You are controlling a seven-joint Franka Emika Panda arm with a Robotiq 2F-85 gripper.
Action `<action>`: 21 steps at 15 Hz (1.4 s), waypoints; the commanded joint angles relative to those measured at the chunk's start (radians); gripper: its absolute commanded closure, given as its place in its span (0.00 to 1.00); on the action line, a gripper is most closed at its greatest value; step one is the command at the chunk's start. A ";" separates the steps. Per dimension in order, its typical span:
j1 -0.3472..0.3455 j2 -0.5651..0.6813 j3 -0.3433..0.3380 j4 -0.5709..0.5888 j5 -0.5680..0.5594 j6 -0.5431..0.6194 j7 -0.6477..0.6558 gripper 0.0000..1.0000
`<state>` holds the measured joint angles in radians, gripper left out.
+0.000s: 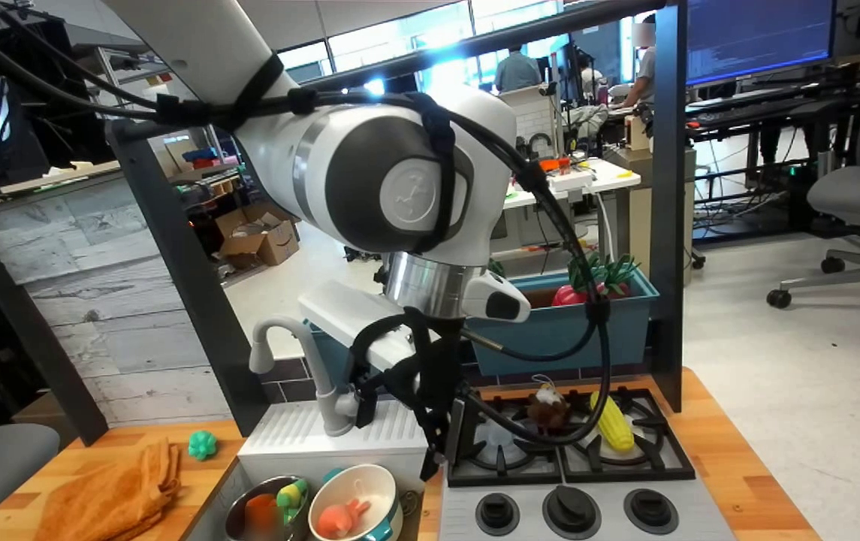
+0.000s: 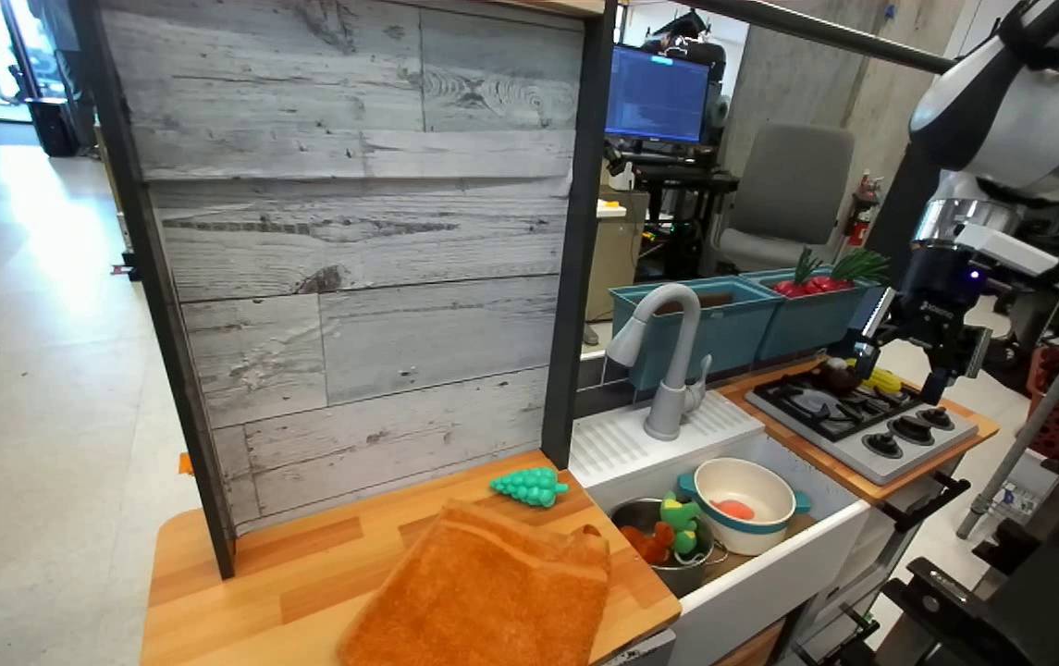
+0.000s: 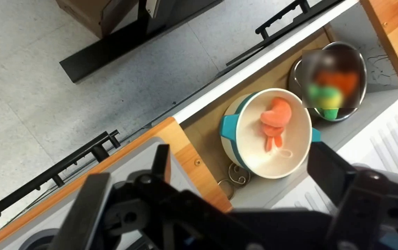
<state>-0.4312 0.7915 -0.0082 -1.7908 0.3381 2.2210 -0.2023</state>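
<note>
The gripper (image 3: 239,152) hangs above and slightly toward the stove side of the white pot (image 3: 252,139), its two fingers (image 3: 327,170) spread wide with a broad gap between them. The white pot sits in the sink (image 2: 779,587), has two teal handles (image 3: 229,126) and holds one coral-pink toy (image 3: 278,113). Just beside the white pot is one metal pot (image 2: 677,581) containing two toys: one orange toy (image 2: 647,544) and one green-and-yellow toy (image 2: 680,520), both partly blurred in the wrist view. Behind the white pot stands one gray faucet (image 2: 679,370). On its side away from the metal pot is one stove (image 1: 611,518) with two grates (image 1: 505,478) and three knobs (image 1: 571,509); one corn cob (image 1: 616,427) and one brown toy (image 1: 547,412) rest there. Opposite, past the metal pot, the wooden counter (image 2: 279,583) bears one orange cloth (image 2: 492,601) and one green bumpy toy (image 2: 532,486). Farther behind the white pot are two teal planters (image 2: 723,342), with at least two red vegetables (image 1: 566,296). Well beyond it stand one lit monitor (image 2: 658,92), a gray office chair (image 2: 783,185) and several people (image 1: 517,71).
</note>
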 commanded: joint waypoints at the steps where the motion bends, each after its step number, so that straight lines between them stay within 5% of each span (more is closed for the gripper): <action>1: 0.004 -0.015 0.017 -0.034 0.050 0.120 -0.058 0.00; 5: 0.077 0.007 0.067 -0.057 0.017 0.291 -0.097 0.00; 6: 0.109 0.015 0.070 -0.057 0.000 0.301 -0.070 0.25; 7: 0.157 0.024 0.057 -0.048 -0.035 0.274 -0.023 0.06; 9: 0.262 0.063 0.020 -0.004 -0.104 0.243 0.092 0.02; 10: 0.307 0.089 0.003 0.024 -0.135 0.242 0.149 0.22; 12: 0.381 0.142 -0.029 0.081 -0.184 0.253 0.243 0.28; 17: 0.468 0.225 -0.104 0.157 -0.263 0.307 0.361 0.68; 18: 0.463 0.245 -0.106 0.173 -0.269 0.318 0.363 0.43; 21: 0.434 0.302 -0.091 0.215 -0.252 0.303 0.358 0.23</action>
<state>0.0233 1.0284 -0.1061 -1.6377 0.0993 2.5208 0.1386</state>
